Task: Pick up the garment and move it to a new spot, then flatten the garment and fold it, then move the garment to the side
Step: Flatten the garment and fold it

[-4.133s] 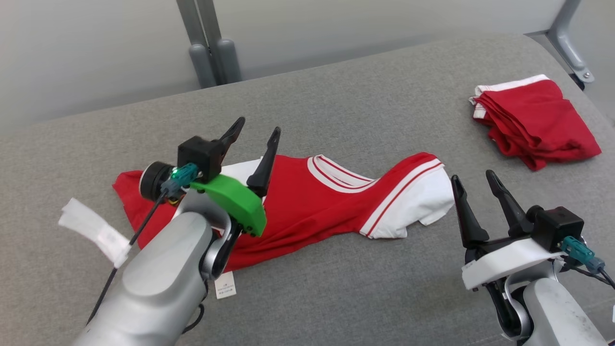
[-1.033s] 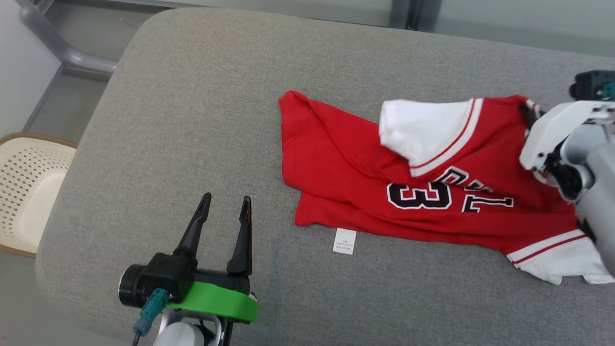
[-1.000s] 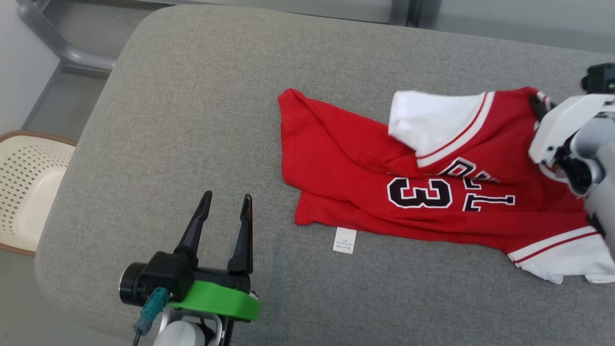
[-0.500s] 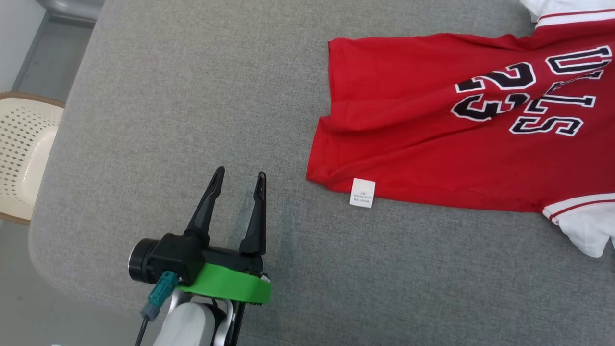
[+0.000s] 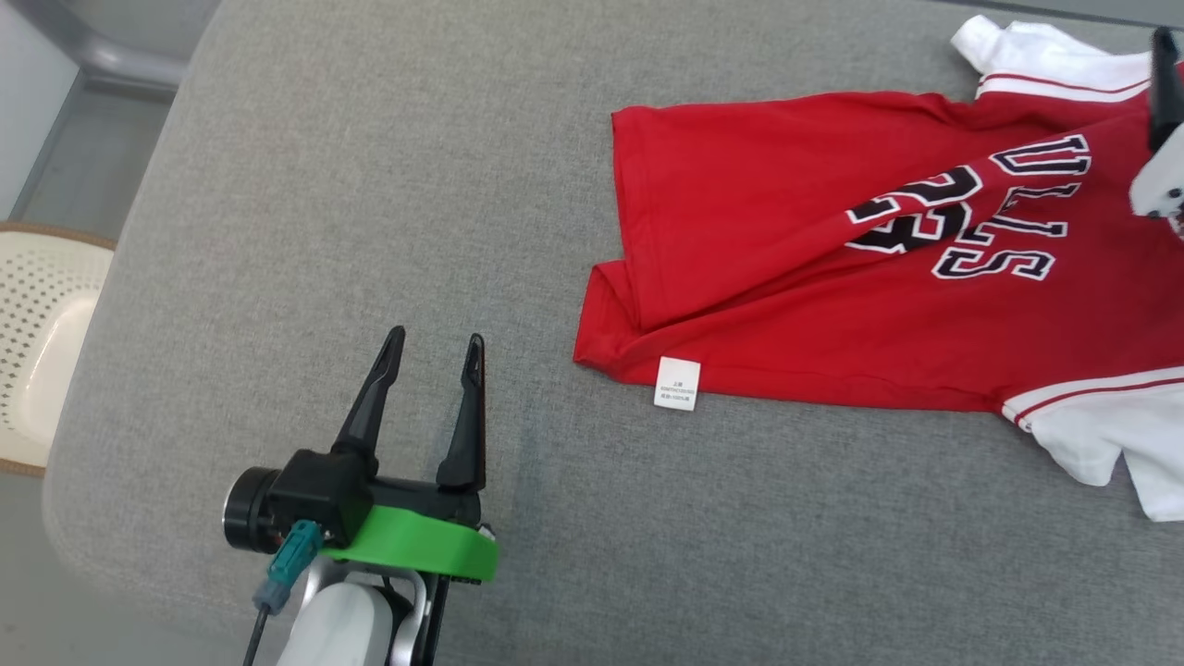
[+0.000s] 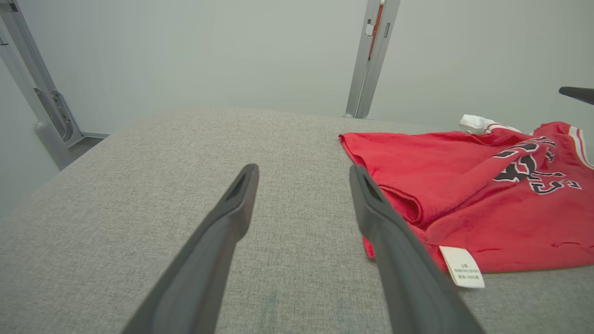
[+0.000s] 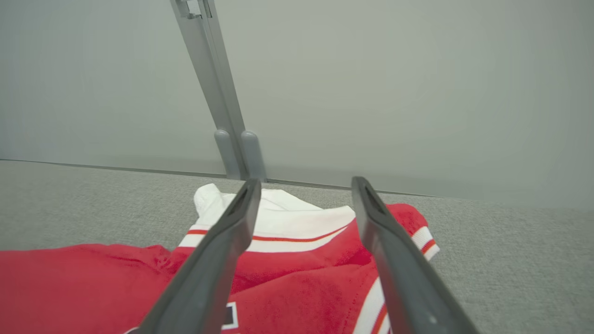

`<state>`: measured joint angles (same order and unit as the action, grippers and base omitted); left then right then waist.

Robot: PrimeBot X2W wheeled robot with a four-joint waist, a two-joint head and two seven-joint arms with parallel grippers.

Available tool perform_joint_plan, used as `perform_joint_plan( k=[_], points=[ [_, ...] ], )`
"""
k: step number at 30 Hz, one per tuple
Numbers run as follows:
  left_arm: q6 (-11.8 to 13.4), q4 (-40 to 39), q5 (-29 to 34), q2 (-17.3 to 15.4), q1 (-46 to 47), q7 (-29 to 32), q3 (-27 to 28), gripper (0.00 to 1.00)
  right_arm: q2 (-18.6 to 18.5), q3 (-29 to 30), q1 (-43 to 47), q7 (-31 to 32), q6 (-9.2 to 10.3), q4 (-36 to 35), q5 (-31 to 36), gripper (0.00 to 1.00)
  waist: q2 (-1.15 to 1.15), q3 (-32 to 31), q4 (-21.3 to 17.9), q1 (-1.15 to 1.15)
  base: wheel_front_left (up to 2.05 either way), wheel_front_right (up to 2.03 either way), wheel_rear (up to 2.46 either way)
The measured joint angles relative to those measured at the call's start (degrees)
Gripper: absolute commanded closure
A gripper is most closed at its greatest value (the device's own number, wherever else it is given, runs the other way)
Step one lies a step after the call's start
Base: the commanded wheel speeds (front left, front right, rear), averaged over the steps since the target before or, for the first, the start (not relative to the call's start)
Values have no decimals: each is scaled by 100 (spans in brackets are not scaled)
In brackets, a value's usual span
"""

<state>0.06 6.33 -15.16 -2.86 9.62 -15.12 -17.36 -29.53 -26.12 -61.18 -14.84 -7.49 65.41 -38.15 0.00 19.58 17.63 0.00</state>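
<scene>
Head view: I look down on a broad grey fabric-covered surface (image 5: 370, 185) with a rounded corner and a plain, even weave. The red garment (image 5: 786, 277), a jersey with black-and-white lettering and white sleeves, lies spread across the right half. Its hem points toward the middle, and a white label (image 5: 677, 384) pokes from the near hem onto the grey cloth. My left gripper (image 5: 436, 336) hovers over bare fabric near the front edge, well apart from the garment, its fingers spread and empty. Past the surface's left edge, a cream perforated basket (image 5: 37, 351) sits low beside the grey floor (image 5: 102, 157). In the right wrist view, my right gripper (image 7: 306, 182) holds its jaws wide apart above the jersey's white-trimmed end. I cannot tell whether it touches the cloth. Behind it, a grey metal post (image 7: 220, 93) rises at the surface's back edge against a pale, bare wall (image 7: 417, 93).
</scene>
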Motion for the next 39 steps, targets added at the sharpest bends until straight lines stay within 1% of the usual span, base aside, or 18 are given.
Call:
perform_joint_plan(
  k=[5, 9, 12, 17, 21, 25, 28, 31, 39],
  points=[
    [-21, 26, 45, -87, -176, 0, 281, 0, 222, 168, 548, -16, 0, -939, 45, 0, 0, -419, -251, 0, 0, 0, 0],
    [-23, 8, 51, -212, -361, 0, 532, 0, 417, 370, 1298, -19, 0, -1763, 174, 0, 0, -786, -501, 0, 0, 0, 0],
    [-5, -25, 44, -277, -499, -1, 683, 0, 516, 739, 1838, -21, 0, -2291, 406, 0, 0, -1045, -710, 0, 0, 0, 0],
    [47, -90, 5, -337, -725, 0, 906, 0, 888, 1329, 2921, -21, 0, -3283, 843, 0, 0, -1408, -1110, 0, 0, 0, 0],
    [105, -199, -66, -316, -894, -1, 1065, 0, 1137, 1940, 3807, -22, 1, -4140, 1121, 0, 0, -1645, -1405, 0, 0, 0, 0],
    [116, -192, -140, -258, -1131, 0, 1136, 0, 1426, 2319, 4699, -22, 1, -4877, 1371, 0, 0, -1806, -1664, -1, 0, 0, 0],
    [113, -197, -143, -202, -1190, -1, 1146, 0, 1590, 2453, 5255, -22, 1, -5188, 1495, 0, 0, -1899, -1787, -1, 0, 0, 0],
    [89, -194, -143, -160, -1207, 0, 1117, 0, 1746, 2619, 5611, -22, 1, -5315, 1533, 0, 0, -1951, -1858, -1, 0, 0, 0],
    [9, -155, -109, -132, -1206, 0, 1148, 0, 1909, 2724, 5753, -22, 1, -5411, 1664, 0, 0, -1958, -1910, -1, 0, 0, 0]
  ],
)
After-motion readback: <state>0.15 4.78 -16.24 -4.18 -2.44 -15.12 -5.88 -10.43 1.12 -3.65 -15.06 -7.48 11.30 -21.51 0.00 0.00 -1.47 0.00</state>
